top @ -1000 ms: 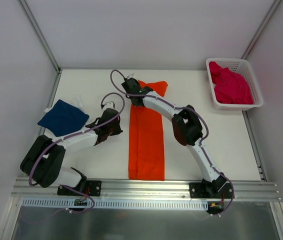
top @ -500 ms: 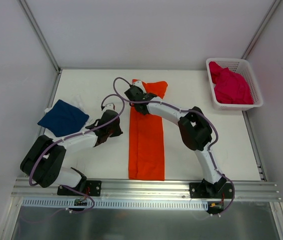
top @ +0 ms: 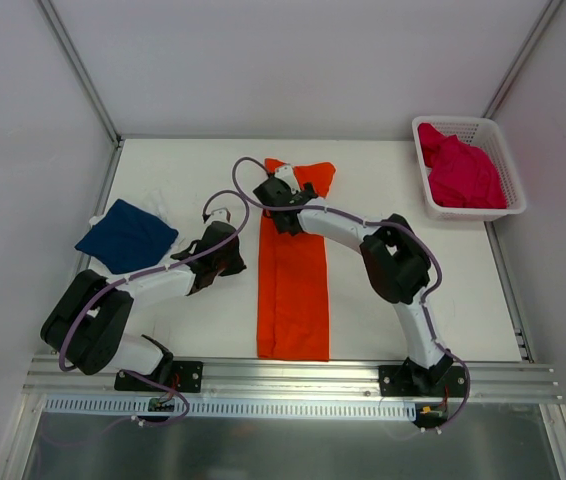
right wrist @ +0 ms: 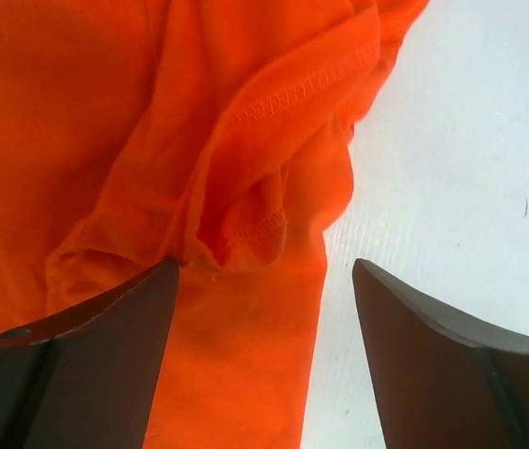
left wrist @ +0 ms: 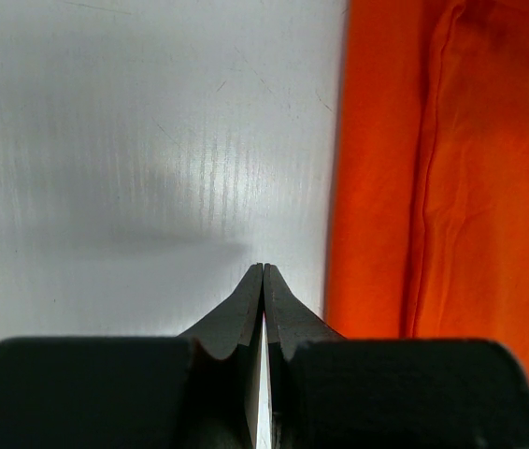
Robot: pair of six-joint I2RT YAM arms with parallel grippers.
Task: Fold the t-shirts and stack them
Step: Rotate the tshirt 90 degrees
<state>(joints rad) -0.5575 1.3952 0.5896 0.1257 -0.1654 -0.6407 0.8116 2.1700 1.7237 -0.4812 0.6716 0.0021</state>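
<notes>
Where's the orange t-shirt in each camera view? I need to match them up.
Top external: orange t-shirt, a long strip at table centre.
Left wrist: right side of the frame.
Right wrist: fills the left and centre.
Shared landmark: white tabletop bordering the shirt in all three.

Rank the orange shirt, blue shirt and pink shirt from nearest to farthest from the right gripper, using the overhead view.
1. Orange shirt, table centre, beneath the right gripper.
2. Blue shirt, folded at the left edge.
3. Pink shirt, in the basket at the far right corner.
</notes>
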